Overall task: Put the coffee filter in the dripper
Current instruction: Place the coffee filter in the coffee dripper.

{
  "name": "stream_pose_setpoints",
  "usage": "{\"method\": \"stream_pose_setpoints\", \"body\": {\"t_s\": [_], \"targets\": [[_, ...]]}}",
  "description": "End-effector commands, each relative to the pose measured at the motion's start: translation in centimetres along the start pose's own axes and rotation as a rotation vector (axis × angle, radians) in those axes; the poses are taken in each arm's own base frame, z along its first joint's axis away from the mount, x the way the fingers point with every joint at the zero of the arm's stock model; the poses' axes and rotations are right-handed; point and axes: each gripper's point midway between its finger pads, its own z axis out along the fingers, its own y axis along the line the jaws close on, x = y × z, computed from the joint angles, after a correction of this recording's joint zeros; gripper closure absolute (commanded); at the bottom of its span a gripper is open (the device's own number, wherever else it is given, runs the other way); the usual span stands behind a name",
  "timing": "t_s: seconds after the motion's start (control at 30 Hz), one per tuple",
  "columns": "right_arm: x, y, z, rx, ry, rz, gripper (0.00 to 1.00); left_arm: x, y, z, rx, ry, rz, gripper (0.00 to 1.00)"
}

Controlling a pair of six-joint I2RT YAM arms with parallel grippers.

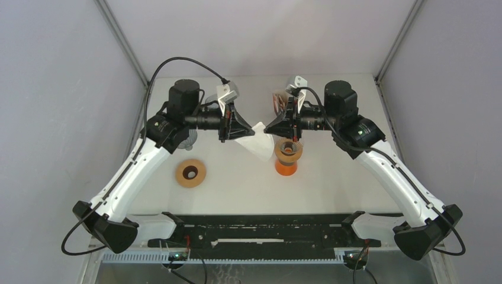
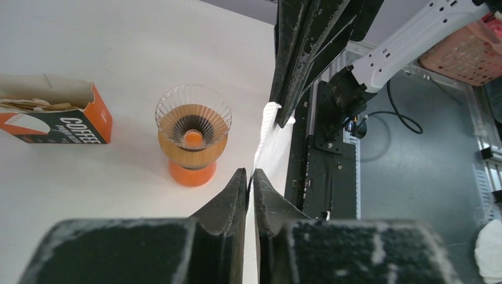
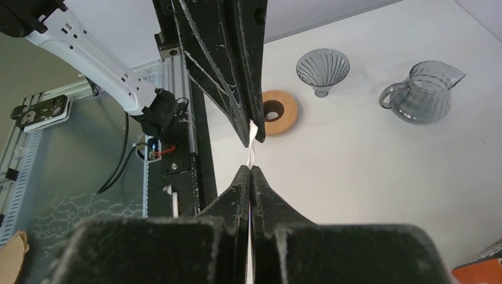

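**Filter held aloft, not yet seated**

Your left gripper (image 2: 250,177) and right gripper (image 3: 250,173) both pinch the white paper coffee filter (image 1: 258,142), fingers pressed onto it from opposite sides. It hangs just beside the ribbed glass dripper on its orange stand (image 1: 288,152), which holds no filter. Placement is outstanding.

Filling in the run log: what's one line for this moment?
left gripper: shut on coffee filter | right gripper: shut on coffee filter | dripper: empty, upright
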Motion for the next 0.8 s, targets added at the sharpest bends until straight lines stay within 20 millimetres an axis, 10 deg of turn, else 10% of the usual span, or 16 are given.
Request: {"method": "stream_pose_setpoints", "body": {"t_s": [0.0,0.27,0.77], "targets": [[-0.6,0.5,0.1,-0.024,-0.017,-0.045,1.0,-2.0,-1.3,-0.5,0.039,-0.034,0.085,0.96],[-1.5,0.3,-1.8,0.02,-0.047,-0.057,0.71,-1.1,-1.4,-1.3,0.018,-0.02,0.152,1.0],[0.2,-1.2,-3.1,0.086,-0.037,-0.048,0.66,-0.5,-2.4,-1.8,0.055,-0.021,0.187,1.0]]}}
